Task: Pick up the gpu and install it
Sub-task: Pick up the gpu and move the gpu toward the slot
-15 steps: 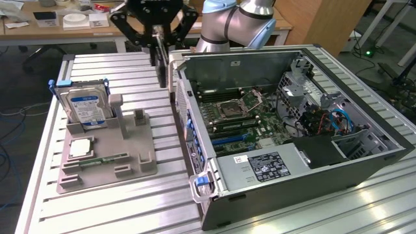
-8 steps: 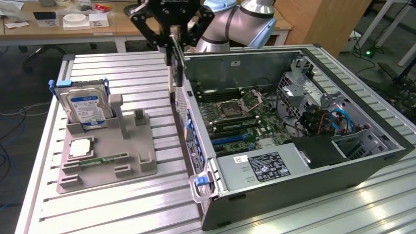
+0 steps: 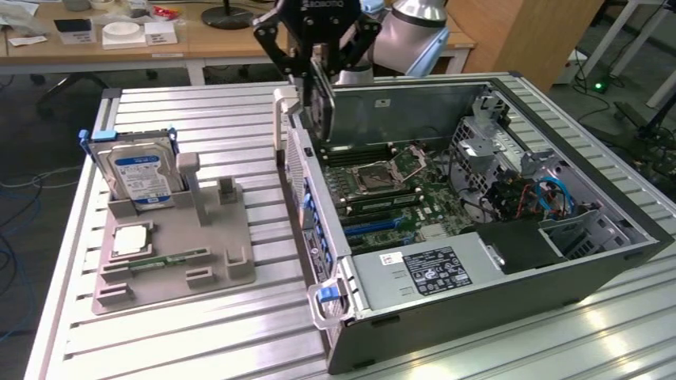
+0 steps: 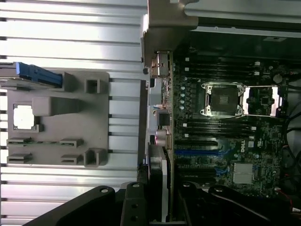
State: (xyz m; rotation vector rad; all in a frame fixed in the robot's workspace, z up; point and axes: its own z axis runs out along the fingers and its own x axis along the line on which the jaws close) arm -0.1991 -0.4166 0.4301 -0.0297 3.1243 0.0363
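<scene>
Gripper (image 3: 319, 75) hangs over the rear corner of the open computer case (image 3: 476, 317), the corner closest to the grey parts fixture (image 3: 201, 237). Fingers (image 4: 134, 207) are closed on the gpu (image 3: 320, 103), one on each flat face of the card.

Gpu is on edge and upright, long side horizontal, its upper part between the fingers. Its lower edge comes down to about the case rim, just inside the case's rear wall. Cannot tell whether it touches anything inside the case.

Wrist view: gpu (image 4: 160, 174) is seen edge-on between the two sides of the gripper (image 4: 160, 209). It runs along the case's port-side wall (image 4: 160, 19), beside the edge of the motherboard (image 4: 225, 150).

Inside the case, the CPU socket (image 3: 382, 170) sits open on the motherboard (image 3: 423, 194), further in from the gpu. The power supply (image 3: 423, 269) is at the end of the case away from the gripper.

Outside the case, the fixture lies just beside the rear wall on the slatted table (image 3: 190, 340). A hard drive (image 3: 138, 170) with a blue label stands upright in the fixture, well apart from the gpu.
</scene>
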